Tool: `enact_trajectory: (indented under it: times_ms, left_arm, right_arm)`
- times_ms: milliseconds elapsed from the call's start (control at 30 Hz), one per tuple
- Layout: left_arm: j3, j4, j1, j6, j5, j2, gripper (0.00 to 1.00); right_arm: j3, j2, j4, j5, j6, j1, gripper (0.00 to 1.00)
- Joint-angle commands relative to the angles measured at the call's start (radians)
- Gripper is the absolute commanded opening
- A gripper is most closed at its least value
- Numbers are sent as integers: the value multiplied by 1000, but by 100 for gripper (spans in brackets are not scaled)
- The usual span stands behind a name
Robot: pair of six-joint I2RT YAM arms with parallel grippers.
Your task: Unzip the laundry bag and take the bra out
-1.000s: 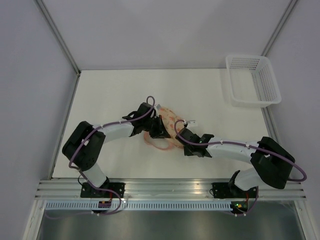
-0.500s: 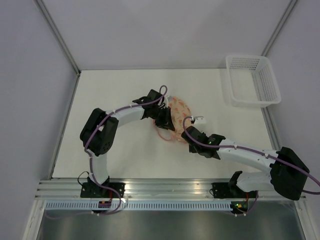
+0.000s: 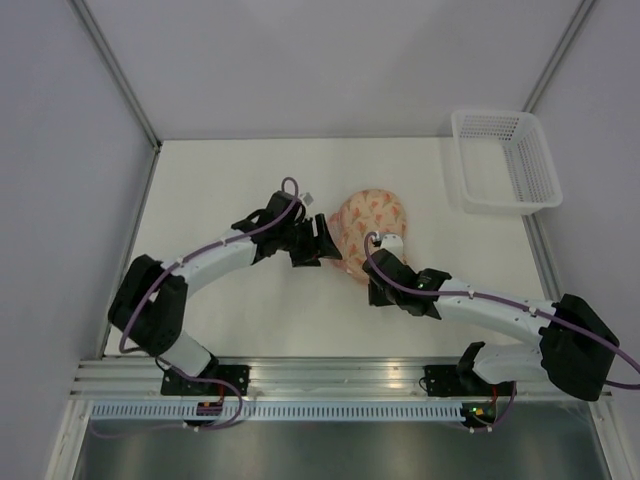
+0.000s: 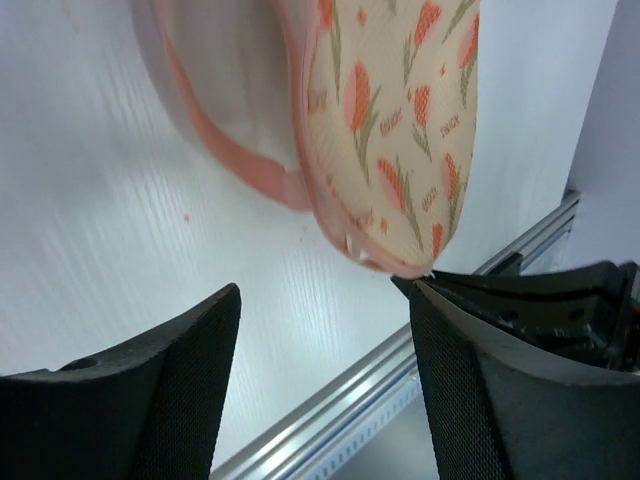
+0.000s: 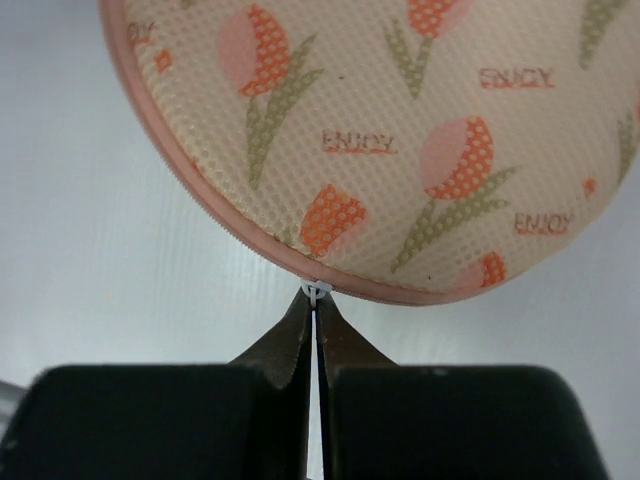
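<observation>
The laundry bag (image 3: 368, 222) lies domed side up in the middle of the table, peach-cream with orange tulip print and a pink zipper rim (image 5: 250, 243). My right gripper (image 3: 378, 248) is at the bag's near edge, shut on the small white zipper pull (image 5: 316, 291). My left gripper (image 3: 325, 242) stands open just left of the bag, and nothing is between its fingers (image 4: 170, 380). In the left wrist view the bag (image 4: 400, 130) hangs just beyond the fingertips, with a pale blurred layer and pink edge (image 4: 250, 170) beside it. The bra is hidden.
A white plastic mesh basket (image 3: 505, 160) sits at the table's far right corner. Grey walls close in the table on the left, back and right. A metal rail (image 3: 340, 375) runs along the near edge by the arm bases.
My left gripper has opened, let go of the bag and drawn back left. The bag has shifted right and away and now lies domed side up. The right gripper stays shut on the pull.
</observation>
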Motion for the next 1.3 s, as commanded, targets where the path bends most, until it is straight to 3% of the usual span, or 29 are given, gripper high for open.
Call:
enact_trajectory:
  times_ms: [0, 133, 167, 267, 300, 600, 733, 800, 833, 900, 1033, 1133, 1267]
  left_arm:
    - [-188, 107, -34, -241, -68, -132, 74]
    - [-354, 352, -83, -439, -60, -220, 82]
    - [-377, 399, -87, -508, -65, -230, 90]
    - [-408, 450, -103, -579, -115, -226, 92]
    - [-406, 448, -104, -590, -132, -223, 99]
    - [-368, 557, -127, -674, -203, -99, 99]
    - [-348, 559, -141, -680, -188, -50, 90]
    - [-365, 586, -144, -682, -186, -45, 78]
    - [-376, 604, -144, -683, -186, -48, 70]
    - [-416, 638, -144, -695, -195, -62, 35]
    - [-411, 609, -143, -683, -214, -76, 5]
    - [-403, 603, -141, -680, -220, -74, 2]
    - [-405, 621, -117, -674, -206, -63, 2]
  right_arm:
    - [-21, 27, 178, -158, -42, 0, 0]
    - [-24, 65, 263, -276, -58, 0, 0]
    - [-24, 74, 273, -308, -64, -1, 0]
    - [-24, 88, 296, -319, -78, 0, 0]
    - [-26, 87, 298, -347, -81, 0, 0]
    - [-35, 74, 303, -373, -105, -1, 0]
    - [-38, 59, 298, -355, -107, 0, 0]
    - [-40, 50, 295, -349, -107, 0, 0]
    - [-40, 47, 295, -344, -105, -1, 1]
    - [-36, 48, 287, -339, -105, -1, 0]
    - [-29, 45, 273, -329, -105, 0, 0]
    - [-20, 42, 241, -298, -105, 0, 1]
    - [22, 74, 73, -182, -79, 0, 0]
